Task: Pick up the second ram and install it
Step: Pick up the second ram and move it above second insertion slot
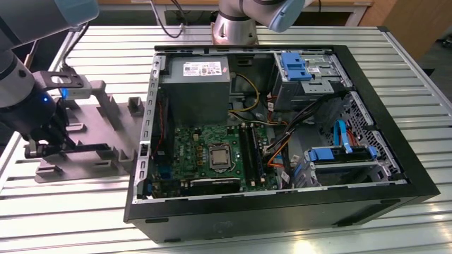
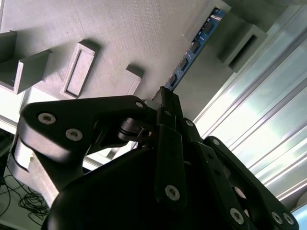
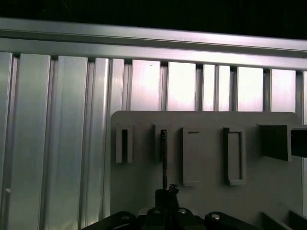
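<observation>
The second ram (image 2: 194, 48) stands on its thin edge at the grey tray (image 2: 115, 33), its long axis running straight out ahead of the fingers (image 2: 169, 129); these are pinched together on its near end, and the rest of the stick reaches away from them toward a raised block by its far tip; whether it rests in the tray or hangs clear of it I cannot tell. In the first wrist view it is a thin dark line, square with the gripper (image 3: 165, 195); the open computer case (image 1: 416, 185) and its green board (image 1: 194, 143) lie well apart from the fingers, toward the exterior view's right, on the slatted metal table (image 1: 71, 217).
</observation>
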Available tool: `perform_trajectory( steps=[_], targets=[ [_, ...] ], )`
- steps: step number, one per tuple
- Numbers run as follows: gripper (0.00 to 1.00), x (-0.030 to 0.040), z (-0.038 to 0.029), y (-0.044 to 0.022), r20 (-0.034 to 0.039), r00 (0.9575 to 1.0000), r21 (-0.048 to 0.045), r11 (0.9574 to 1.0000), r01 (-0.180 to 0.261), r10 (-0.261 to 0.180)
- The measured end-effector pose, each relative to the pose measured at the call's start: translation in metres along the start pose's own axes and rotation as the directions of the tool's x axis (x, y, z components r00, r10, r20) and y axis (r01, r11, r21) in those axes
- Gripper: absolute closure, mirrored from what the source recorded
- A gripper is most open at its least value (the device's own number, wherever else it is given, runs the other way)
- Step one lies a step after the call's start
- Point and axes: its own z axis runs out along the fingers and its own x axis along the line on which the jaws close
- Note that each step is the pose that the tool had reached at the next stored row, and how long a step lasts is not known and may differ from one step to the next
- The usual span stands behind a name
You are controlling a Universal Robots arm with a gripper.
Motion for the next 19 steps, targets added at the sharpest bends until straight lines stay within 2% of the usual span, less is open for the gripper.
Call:
perform_trajectory(
  steps=[19],
  targets=[
    [0.89, -0.0013, -0.0184, 0.0005, 0.0000, 1.0000, 0.0000, 1.0000, 0.000, 0.000]
  ],
)
